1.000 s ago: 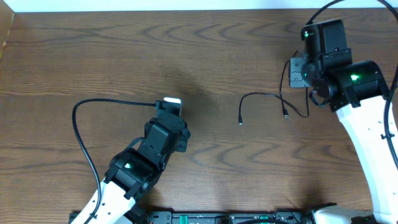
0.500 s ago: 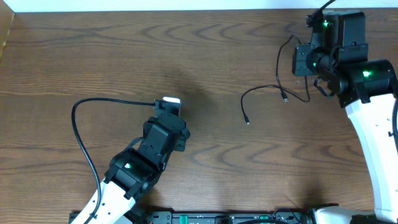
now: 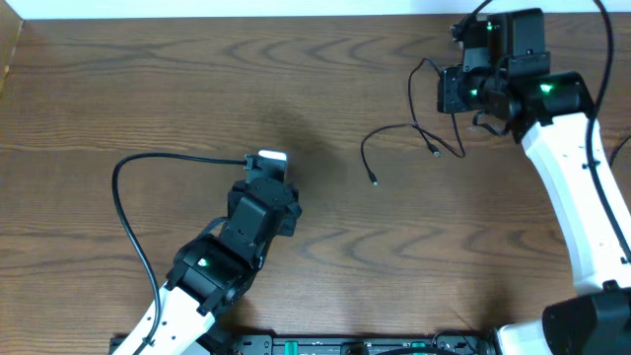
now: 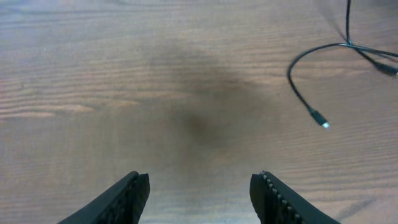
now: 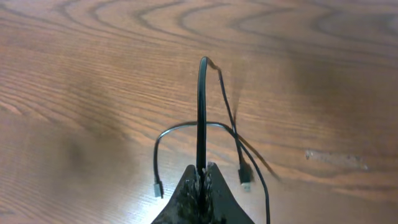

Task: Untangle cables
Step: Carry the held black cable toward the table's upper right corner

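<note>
My right gripper (image 3: 443, 92) is shut on a thin black cable (image 3: 394, 129) at the far right of the table. In the right wrist view the black cable (image 5: 200, 112) rises from the closed right gripper (image 5: 201, 172), arches over and hangs back down. One plug end (image 5: 245, 177) lies to the right of the fingers and the other plug end (image 5: 157, 188) to the left. Near the table's middle, my left gripper (image 3: 268, 164) stands open over bare wood. Nothing is between the fingers of the left gripper (image 4: 200, 180). One cable end (image 4: 318, 118) lies ahead of it to the right.
A thicker black cord (image 3: 122, 202) from the left arm loops over the table's left side. The wooden table (image 3: 325, 59) has a pale edge along the back. Both white arm bodies reach in from the front.
The right gripper has moved left and toward the back of the table with the black cable. Its loose ends have trailed left across the wood. The left arm has stayed in place.
</note>
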